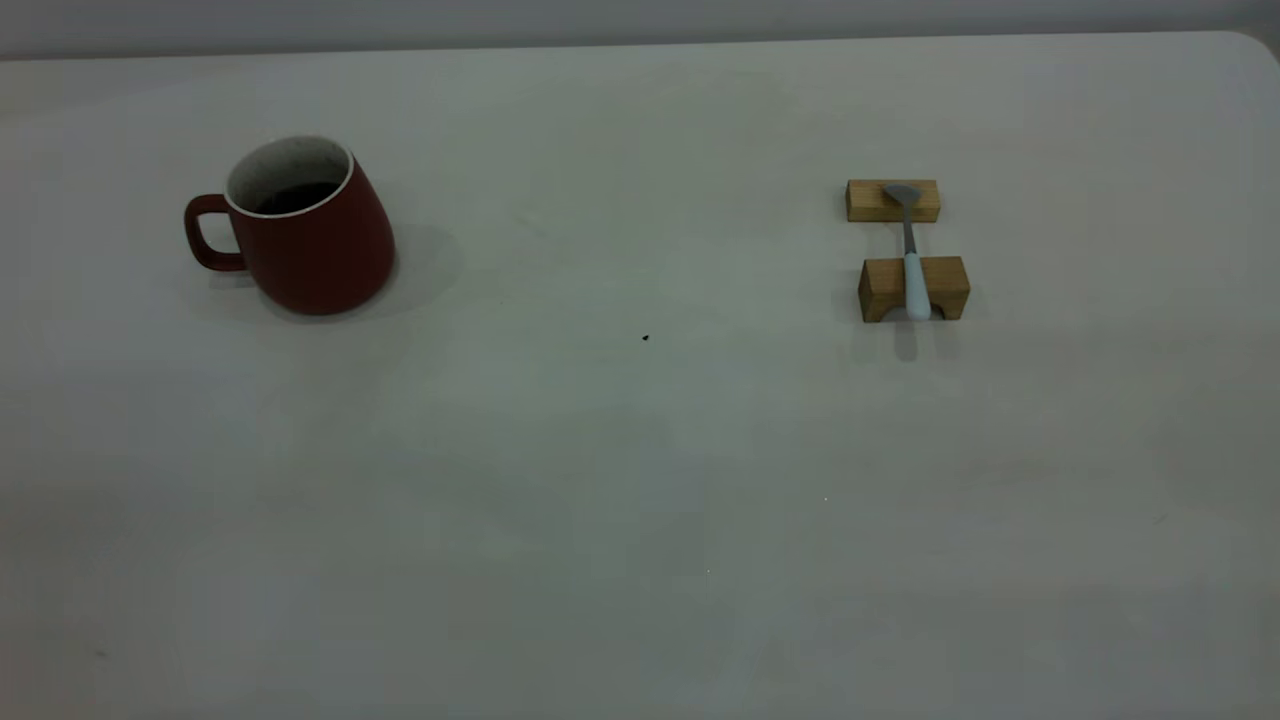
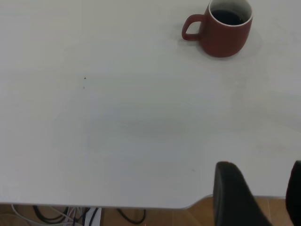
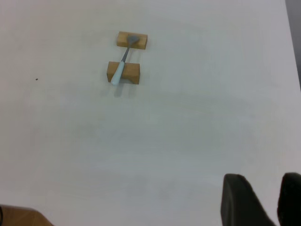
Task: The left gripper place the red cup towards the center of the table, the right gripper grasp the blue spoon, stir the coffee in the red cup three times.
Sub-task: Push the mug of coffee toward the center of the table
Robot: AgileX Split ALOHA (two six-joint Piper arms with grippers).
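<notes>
The red cup stands upright on the left part of the table in the exterior view, its loop handle pointing toward that view's left edge; white rim and speckled inside are visible. The coffee sits low inside as a dark pool, seen also from the left wrist view. The blue spoon lies on the right part of the table, bridged across 2 tan wooden blocks: the grey bowl rests on the farther, flatter block, the pale handle lies over the nearer, taller block and overhangs its near face. Cup and spoon are well apart. A tiny dark speck marks the table between them, nearer the centre. Neither arm appears in the exterior view. Left gripper: 2 dark fingers visible at the edge of its own wrist view, over the table's near edge, a clear gap between them, nothing held; the red cup is well away from it. Right gripper: 2 dark fingers visible in its own wrist view, parted by a narrower gap, nothing held; the blue spoon and blocks lie far from it across the table.
</notes>
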